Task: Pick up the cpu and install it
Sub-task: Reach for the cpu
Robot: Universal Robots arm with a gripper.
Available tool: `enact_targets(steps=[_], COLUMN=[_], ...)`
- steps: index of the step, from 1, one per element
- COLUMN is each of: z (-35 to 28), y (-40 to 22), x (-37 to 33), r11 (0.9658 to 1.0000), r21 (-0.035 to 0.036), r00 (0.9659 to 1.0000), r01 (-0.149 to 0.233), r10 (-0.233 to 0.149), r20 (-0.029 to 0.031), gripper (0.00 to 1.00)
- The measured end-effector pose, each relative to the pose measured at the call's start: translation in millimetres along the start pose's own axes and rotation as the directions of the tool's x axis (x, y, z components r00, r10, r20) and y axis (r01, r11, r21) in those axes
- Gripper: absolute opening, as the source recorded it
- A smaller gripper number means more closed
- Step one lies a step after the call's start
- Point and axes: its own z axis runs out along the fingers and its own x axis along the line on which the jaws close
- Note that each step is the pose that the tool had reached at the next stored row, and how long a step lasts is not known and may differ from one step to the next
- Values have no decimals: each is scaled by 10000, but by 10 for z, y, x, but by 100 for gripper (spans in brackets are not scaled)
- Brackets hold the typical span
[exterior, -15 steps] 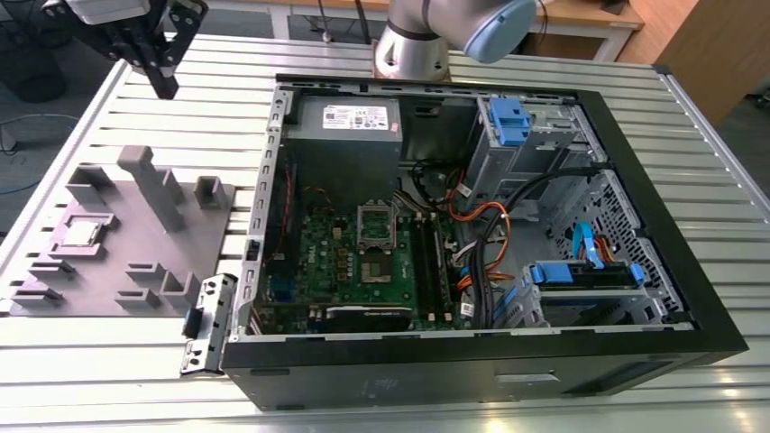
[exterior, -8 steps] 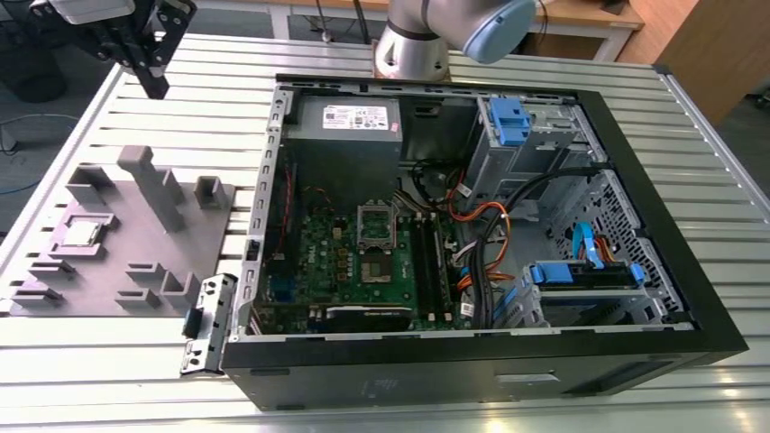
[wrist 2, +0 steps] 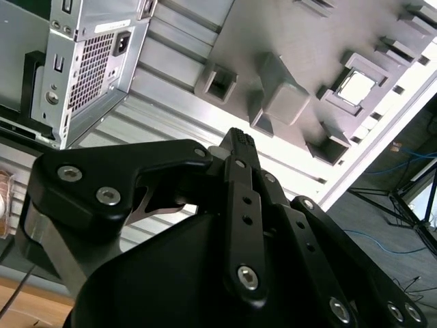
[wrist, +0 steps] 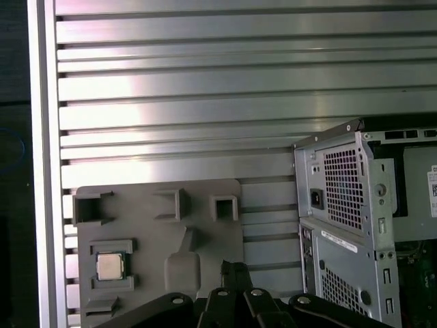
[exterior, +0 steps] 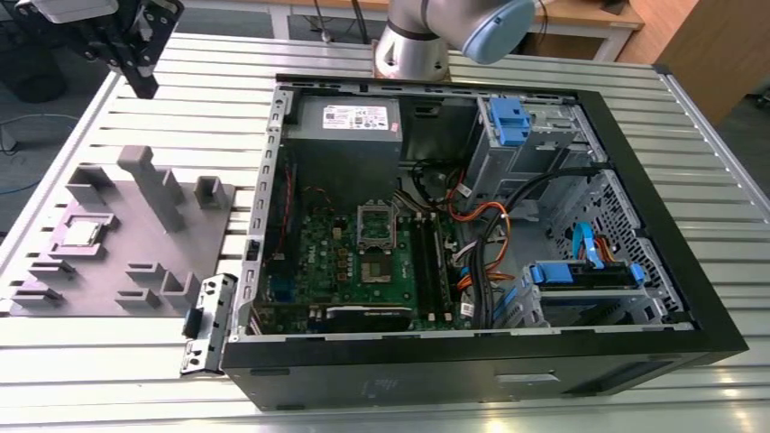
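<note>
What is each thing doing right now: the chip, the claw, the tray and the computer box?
cpu: lying flat in its pocket on the grey tray, not picked up.
claw: shut, holding nothing, not touching the cpu.
grey tray: flat on the table.
computer case: on its side, open, insides showing.

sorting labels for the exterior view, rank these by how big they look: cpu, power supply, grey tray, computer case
1. computer case, largest
2. grey tray
3. power supply, clearly smaller than the tray
4. cpu, by far the smallest, sitting in the tray
</note>
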Motion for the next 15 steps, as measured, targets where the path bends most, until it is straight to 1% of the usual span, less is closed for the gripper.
enact_targets(steps=[5,15], z=[-1,-3], y=[-3,-6], x=[40,78], r11=[10000,10000], r21=[-1,0], r00=[10000,10000], r01=[1,1], r10=[-1,-1], r20=[1,0], gripper=[11,11])
